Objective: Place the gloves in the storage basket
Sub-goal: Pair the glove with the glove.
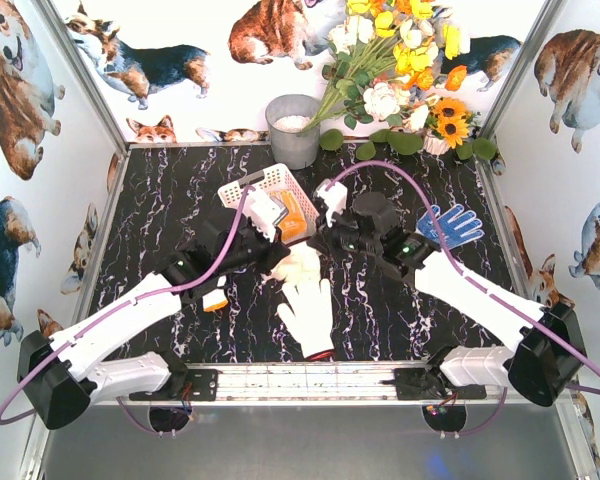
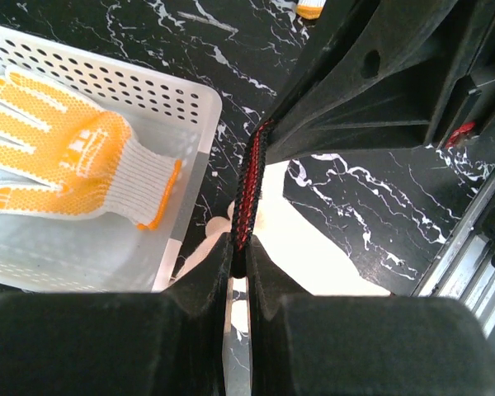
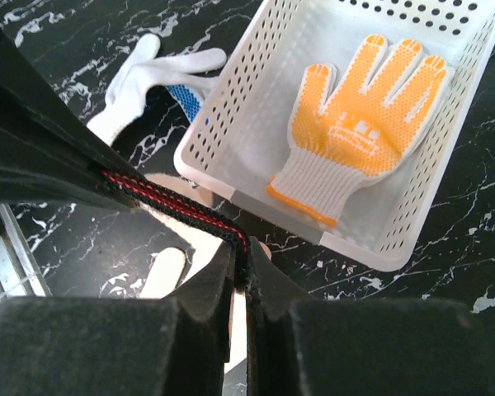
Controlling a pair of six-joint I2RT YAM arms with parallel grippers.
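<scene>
A white glove (image 1: 300, 262) with a black-and-red cuff (image 2: 249, 190) hangs between my two grippers at mid table. My left gripper (image 1: 277, 252) (image 2: 239, 256) is shut on one end of that cuff. My right gripper (image 1: 326, 240) (image 3: 246, 266) is shut on the other end of the cuff (image 3: 173, 202). The white lattice storage basket (image 1: 265, 185) (image 2: 190, 103) (image 3: 231, 107) stands just behind them and holds an orange-palmed glove (image 1: 293, 216) (image 2: 62, 157) (image 3: 355, 124). A second white glove (image 1: 308, 315) lies flat near the front. A blue-dotted glove (image 1: 450, 225) lies at the right.
A grey round bucket (image 1: 293, 130) and a flower bunch (image 1: 400, 70) stand at the back. An orange-cuffed piece (image 1: 215, 300) lies under my left arm. A white glove with blue trim (image 3: 161, 70) lies beside the basket in the right wrist view.
</scene>
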